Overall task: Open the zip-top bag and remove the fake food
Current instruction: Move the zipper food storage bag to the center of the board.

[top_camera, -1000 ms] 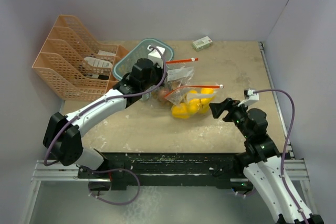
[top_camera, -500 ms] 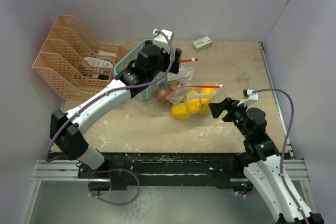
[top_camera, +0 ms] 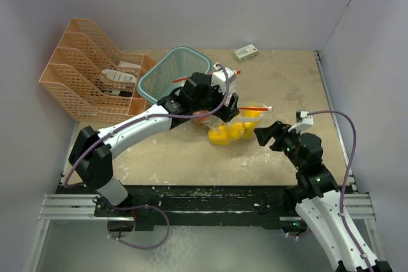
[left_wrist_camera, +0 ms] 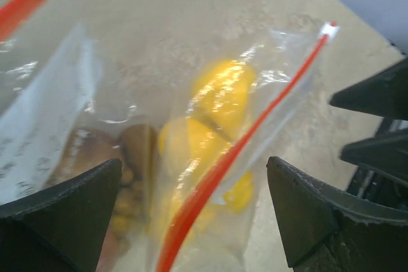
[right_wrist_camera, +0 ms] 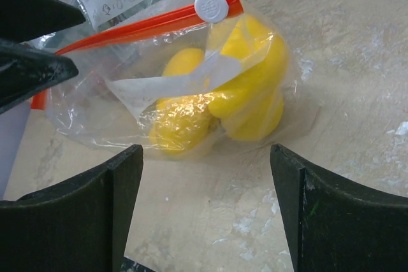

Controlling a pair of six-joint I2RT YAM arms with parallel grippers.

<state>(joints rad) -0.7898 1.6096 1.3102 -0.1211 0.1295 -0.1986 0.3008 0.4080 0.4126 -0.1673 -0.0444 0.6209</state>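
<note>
Left gripper (left_wrist_camera: pixel 191 176) jaws wide over zip-top bag (right_wrist_camera: pixel 89 106), red zip strip (left_wrist_camera: pixel 255 128) running between its fingers, nothing held, right gripper (right_wrist_camera: pixel 205 157) jaws wide, just short of bag edge, yellow fruits (right_wrist_camera: pixel 252 93) inside ahead of it, bare tabletop (right_wrist_camera: pixel 357 62) to its right

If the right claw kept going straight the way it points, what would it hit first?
Most likely the clear zip-top bag, at the end holding the yellow fruits. The right gripper is open and aimed straight at it, with nothing seen in between; depth is hard to judge.
</note>
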